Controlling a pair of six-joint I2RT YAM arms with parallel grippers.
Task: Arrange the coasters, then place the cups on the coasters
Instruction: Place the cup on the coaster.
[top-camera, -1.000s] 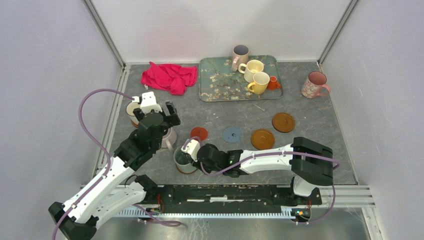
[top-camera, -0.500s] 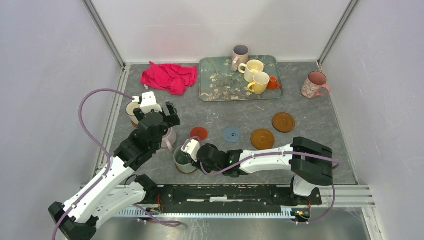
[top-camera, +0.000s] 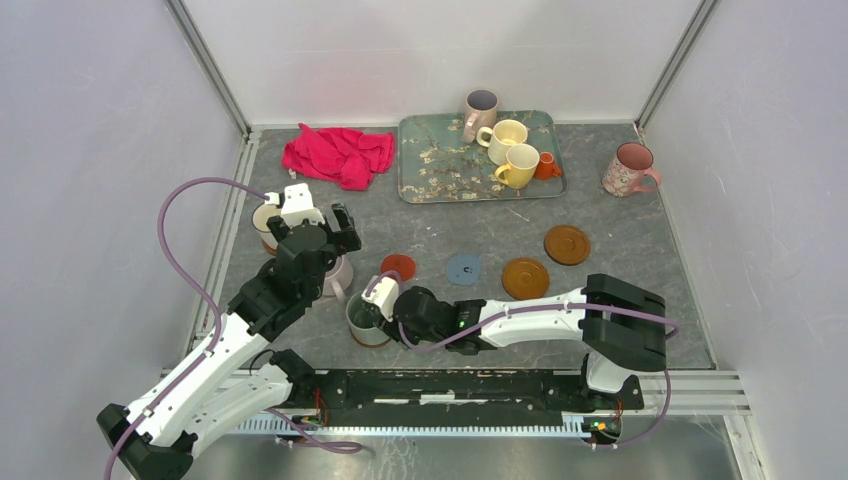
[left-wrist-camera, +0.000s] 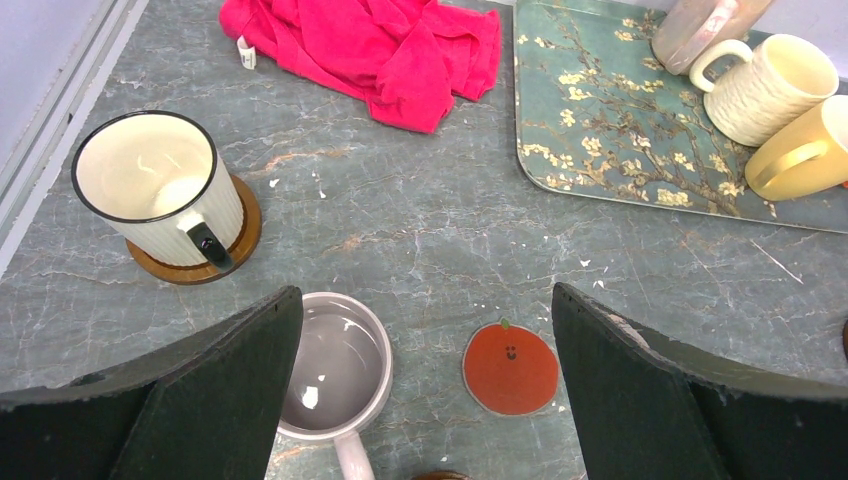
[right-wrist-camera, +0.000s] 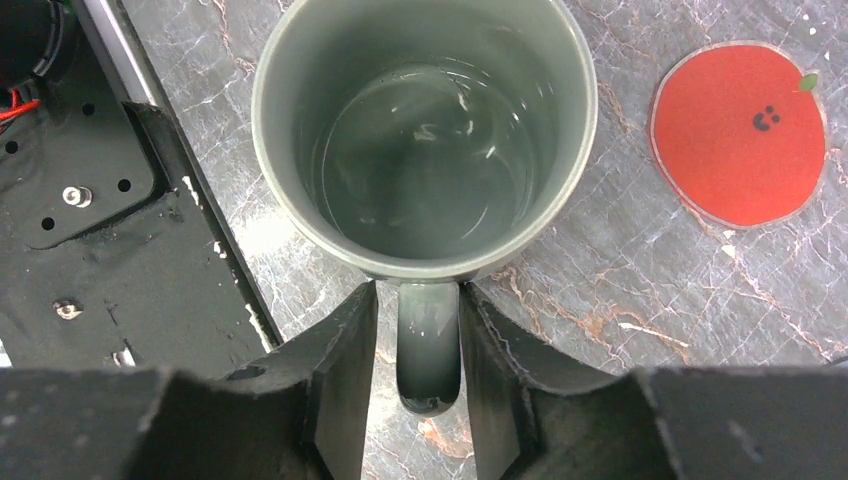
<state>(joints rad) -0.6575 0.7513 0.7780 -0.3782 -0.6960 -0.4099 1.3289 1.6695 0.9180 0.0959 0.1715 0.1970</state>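
The grey-green mug (right-wrist-camera: 425, 140) stands upright near the front edge (top-camera: 368, 318), with a sliver of brown under its base. My right gripper (right-wrist-camera: 418, 292) straddles its handle (right-wrist-camera: 428, 350), the jaws slightly parted with a thin gap on each side. My left gripper (left-wrist-camera: 425, 300) hangs wide open and empty above the mauve mug (left-wrist-camera: 335, 365) and the red coaster (left-wrist-camera: 510, 368). A cream mug (left-wrist-camera: 150, 190) sits on a dark brown coaster (left-wrist-camera: 240, 235). A blue coaster (top-camera: 464, 268) and two amber coasters (top-camera: 525, 278) (top-camera: 567, 244) lie bare.
The teal tray (top-camera: 440, 160) at the back carries a mauve, a cream, a yellow and a tiny orange cup. A pink floral mug (top-camera: 628, 168) stands at the back right. A red cloth (top-camera: 338, 153) lies left of the tray. The black base rail (right-wrist-camera: 90, 200) is beside the grey-green mug.
My right gripper's jaws have spread apart from the grey-green mug's handle. The mug and the left arm have stayed put.
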